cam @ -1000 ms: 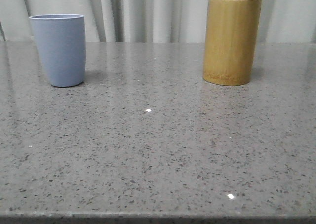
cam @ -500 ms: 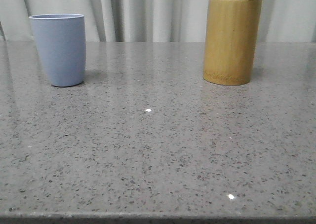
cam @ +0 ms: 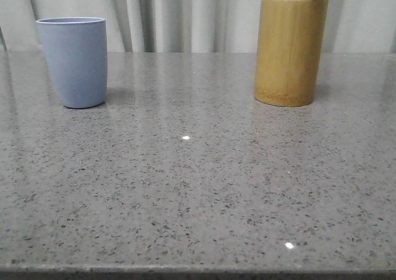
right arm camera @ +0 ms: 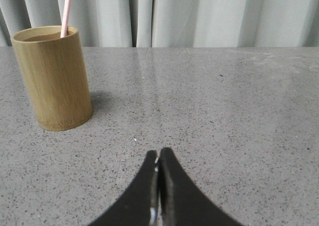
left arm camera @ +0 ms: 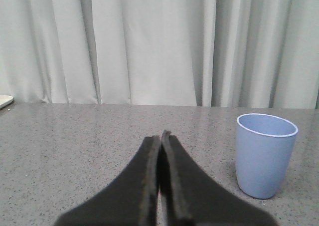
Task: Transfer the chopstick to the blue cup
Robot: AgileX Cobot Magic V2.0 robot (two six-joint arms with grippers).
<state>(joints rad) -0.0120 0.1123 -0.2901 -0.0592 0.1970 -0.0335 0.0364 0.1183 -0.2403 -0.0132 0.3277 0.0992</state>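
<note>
Starting nearest: right gripper [right arm camera: 158, 162] hangs low over the speckled table [cam: 198, 187], fingers pressed together, empty; left gripper [left arm camera: 160, 141] likewise pinched closed. Beyond, the chopstick [right arm camera: 66, 10] stands in the bamboo holder [right arm camera: 52, 79], with the blue cup [cam: 73, 62] well apart from that holder. Best to part the right fingers, pinch the stick above the holder's rim, lift straight up.

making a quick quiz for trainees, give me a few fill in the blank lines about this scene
1. The thin pale pink chopstick stands inside the ____ cylinder.
2. The pale grey-blue plastic tumbler holds ____ chopsticks.
3. The left gripper's black fingers are ____.
4. In the front view, the speckled grey stone table has the tumbler on its ____ side.

Missing words: bamboo; no; shut; left
</note>
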